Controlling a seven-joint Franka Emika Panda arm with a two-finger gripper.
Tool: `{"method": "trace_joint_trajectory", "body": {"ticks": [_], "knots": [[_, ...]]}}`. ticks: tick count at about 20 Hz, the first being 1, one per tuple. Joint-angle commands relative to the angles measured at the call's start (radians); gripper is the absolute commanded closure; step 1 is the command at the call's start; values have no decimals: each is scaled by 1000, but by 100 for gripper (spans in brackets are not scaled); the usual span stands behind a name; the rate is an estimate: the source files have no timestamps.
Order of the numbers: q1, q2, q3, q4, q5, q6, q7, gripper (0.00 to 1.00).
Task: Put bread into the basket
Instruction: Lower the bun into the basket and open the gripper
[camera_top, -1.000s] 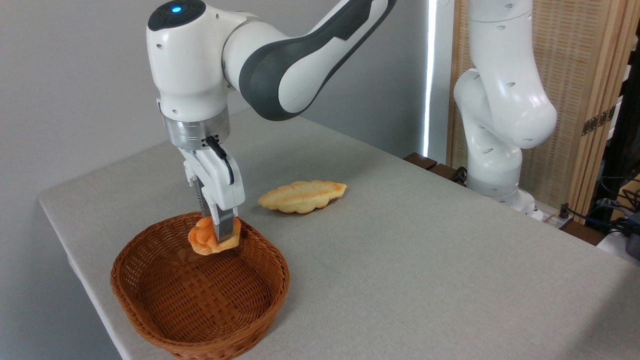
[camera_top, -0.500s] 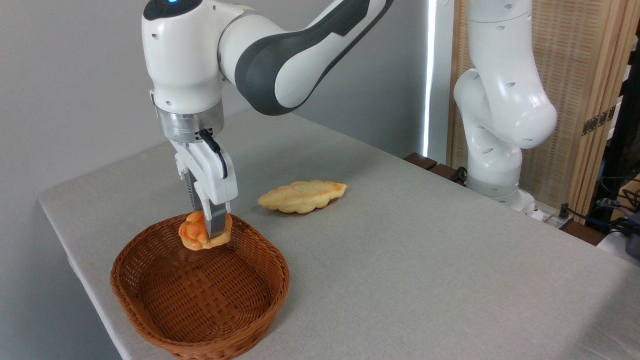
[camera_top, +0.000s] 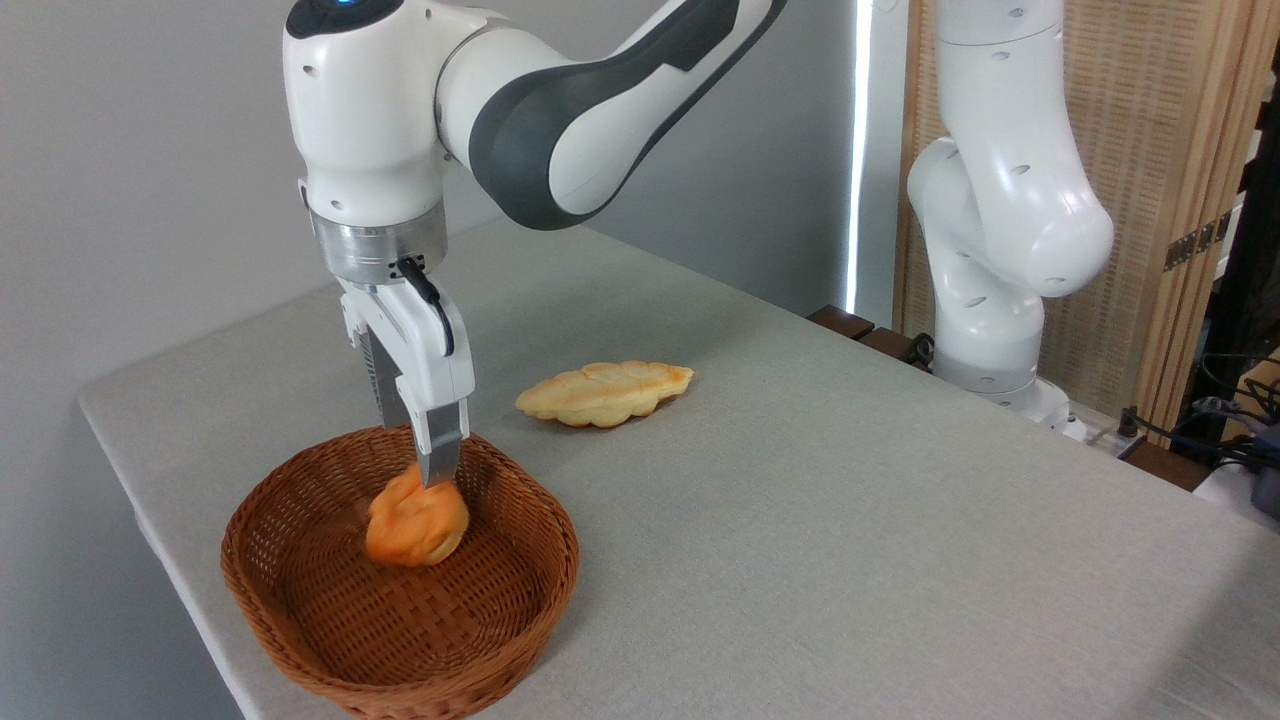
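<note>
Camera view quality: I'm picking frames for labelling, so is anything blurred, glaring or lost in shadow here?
Camera view: the orange bun is slightly smeared and soft-edged, while the basket weave and the hand stay sharp; a blown-out bright strip runs beside the wooden screen; lighting on the table is soft, with faint shadows.

- Even, bright daylight; a glaring white strip of window (camera_top: 858, 150) burns far right of my fingers (camera_top: 440, 462).
- Soft shadows below them; the orange bun looks slightly blurred.
</note>
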Motion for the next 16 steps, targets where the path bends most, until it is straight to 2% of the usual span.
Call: {"method": "trace_joint_trajectory", "body": {"ticks": [1, 8, 11, 15, 16], "knots": [[0, 1, 3, 11, -21, 6, -15, 0], [0, -18, 18, 43, -20, -3, -19, 0], [0, -21, 53, 94, -20, -26, -62, 0], [0, -22, 64, 177, -1, -182, -75, 0], [0, -22, 79, 197, 24, -216, -88, 0]]}}
